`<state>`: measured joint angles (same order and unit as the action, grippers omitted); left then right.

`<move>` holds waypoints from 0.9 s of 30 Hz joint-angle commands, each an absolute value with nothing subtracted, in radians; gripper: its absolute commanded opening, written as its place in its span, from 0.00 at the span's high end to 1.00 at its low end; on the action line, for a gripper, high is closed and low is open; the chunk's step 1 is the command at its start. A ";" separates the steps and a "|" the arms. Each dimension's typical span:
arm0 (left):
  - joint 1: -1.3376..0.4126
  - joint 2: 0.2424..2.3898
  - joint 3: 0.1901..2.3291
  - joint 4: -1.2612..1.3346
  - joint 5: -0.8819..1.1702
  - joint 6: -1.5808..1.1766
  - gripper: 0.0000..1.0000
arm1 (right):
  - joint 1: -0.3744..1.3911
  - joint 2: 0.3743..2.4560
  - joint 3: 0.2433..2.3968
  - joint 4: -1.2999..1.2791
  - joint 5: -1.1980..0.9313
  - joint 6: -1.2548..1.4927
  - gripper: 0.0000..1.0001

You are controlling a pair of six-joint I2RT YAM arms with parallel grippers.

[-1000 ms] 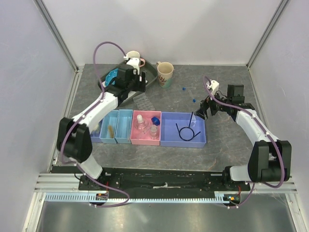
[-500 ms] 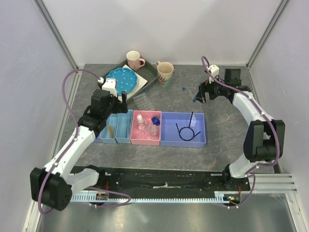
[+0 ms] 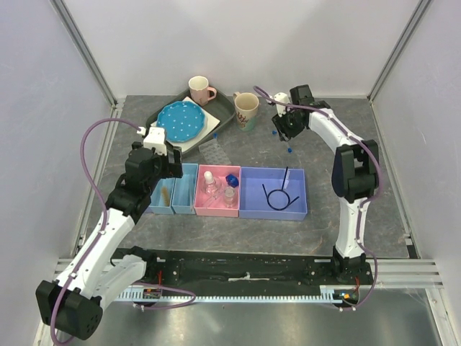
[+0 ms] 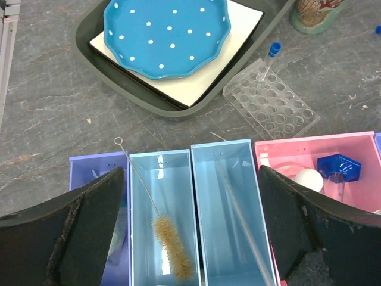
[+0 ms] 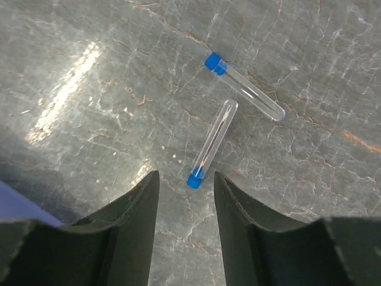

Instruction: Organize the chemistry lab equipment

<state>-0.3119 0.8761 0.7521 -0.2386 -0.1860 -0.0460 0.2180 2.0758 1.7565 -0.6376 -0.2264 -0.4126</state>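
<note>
My left gripper (image 4: 191, 173) hangs open and empty above two light-blue bins (image 4: 159, 179), one with a tan bristle brush (image 4: 172, 250), the other with a thin clear rod (image 4: 241, 229). The pink bin (image 4: 286, 149) holds small clear bottles and a blue cap-like piece (image 4: 338, 167). A clear welled tray (image 4: 271, 101) behind the bins carries one blue-capped tube (image 4: 268, 59). Two more blue-capped tubes (image 5: 211, 146) (image 5: 244, 86) lie on the table. My right gripper (image 5: 184, 177) hovers over the nearer one's cap, jaws partly open and empty. A black looped wire (image 3: 277, 194) lies in the purple bin (image 3: 302, 209).
A dark tray (image 3: 225, 108) at the back holds a blue dotted plate (image 3: 180, 121) and a pink mug (image 3: 200, 90). A beige mug (image 3: 246, 109) stands close left of my right gripper (image 3: 283, 128). Another purple bin (image 4: 89, 173) sits at the row's left end.
My left arm pulled back from the dark tray to above the light-blue bins, jaws wide. My right arm swung back and left over the loose tubes, and its jaws narrowed.
</note>
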 commanded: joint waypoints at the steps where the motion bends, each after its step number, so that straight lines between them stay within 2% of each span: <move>1: -0.314 0.862 0.750 -0.225 -0.222 0.025 0.02 | 0.224 2.164 1.878 -0.765 -0.132 -0.430 0.52; 4: -0.313 0.845 0.741 -0.221 -0.227 0.023 0.02 | 0.225 2.200 1.878 -0.764 -0.126 -0.419 0.55; 22: -0.314 0.828 0.730 -0.209 -0.216 0.023 0.02 | 0.213 2.298 1.917 -0.767 -0.100 -0.393 0.56; 27: -0.314 0.828 0.727 -0.204 -0.212 0.023 0.02 | 0.199 2.316 1.913 -0.769 -0.126 -0.379 0.60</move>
